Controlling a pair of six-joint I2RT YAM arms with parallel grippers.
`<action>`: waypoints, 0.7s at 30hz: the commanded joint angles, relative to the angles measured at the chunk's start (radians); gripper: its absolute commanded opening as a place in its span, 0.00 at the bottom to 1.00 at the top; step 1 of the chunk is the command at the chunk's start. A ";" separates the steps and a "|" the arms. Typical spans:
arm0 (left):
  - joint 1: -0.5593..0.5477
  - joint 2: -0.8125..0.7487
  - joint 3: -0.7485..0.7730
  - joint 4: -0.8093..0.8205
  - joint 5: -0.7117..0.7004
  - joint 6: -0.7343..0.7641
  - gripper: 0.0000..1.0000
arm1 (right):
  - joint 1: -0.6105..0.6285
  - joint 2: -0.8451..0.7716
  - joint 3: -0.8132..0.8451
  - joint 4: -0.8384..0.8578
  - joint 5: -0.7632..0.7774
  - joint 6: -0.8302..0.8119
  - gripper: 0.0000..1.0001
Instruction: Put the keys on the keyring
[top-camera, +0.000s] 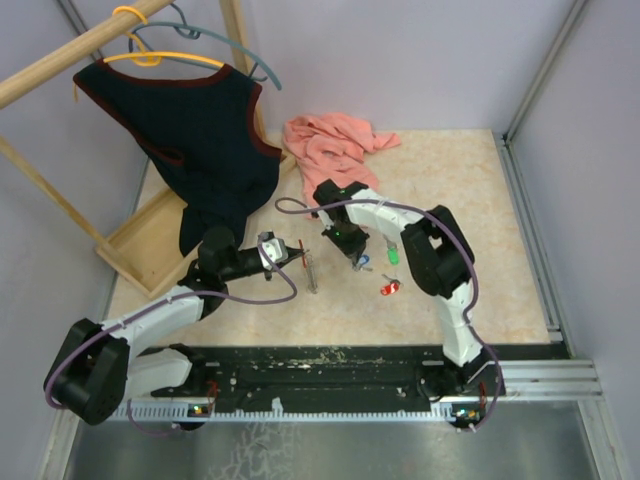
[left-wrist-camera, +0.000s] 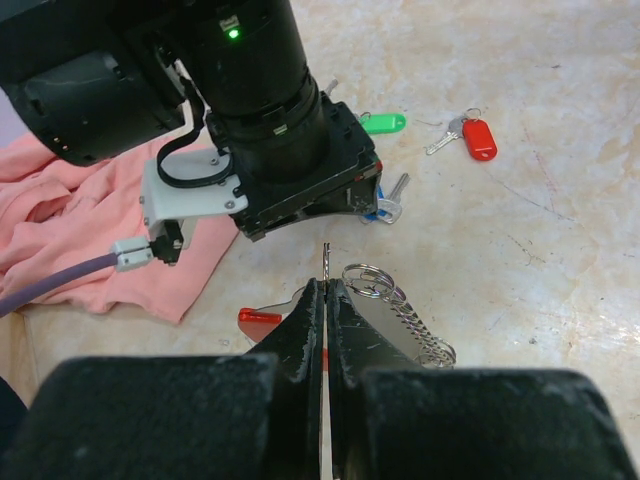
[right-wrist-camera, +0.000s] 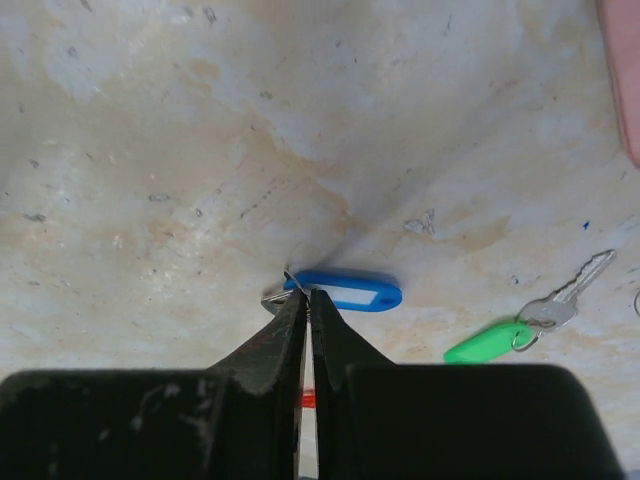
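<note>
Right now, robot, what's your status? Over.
Left gripper shut on keyring. Right gripper shut on blue key. Green key, red key lie loose nearby. No blocker seen.

Bright even overhead light; soft shadows; right claw (right-wrist-camera: 303, 298) blurred in foreground

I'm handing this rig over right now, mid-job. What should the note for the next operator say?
Left gripper: shut on the keyring, holding it just left of the right gripper.
Right gripper: shut on the ring end of the blue key, which lies on the table.
Green key and red key: loose on the table, right of the blue one.
Done: keyring picked up, blue key pinched. No key appears to be on it yet.
Left: thread the blue, green and red keys.
</note>
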 joint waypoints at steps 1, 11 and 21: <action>0.006 -0.012 0.026 -0.011 0.019 0.008 0.01 | 0.018 0.030 0.109 -0.041 0.009 -0.016 0.08; 0.006 -0.014 0.024 -0.005 0.017 0.009 0.01 | 0.020 -0.211 -0.173 0.258 -0.040 0.026 0.25; 0.007 -0.010 0.022 0.007 0.023 0.003 0.01 | 0.017 -0.561 -0.631 0.791 -0.056 0.098 0.27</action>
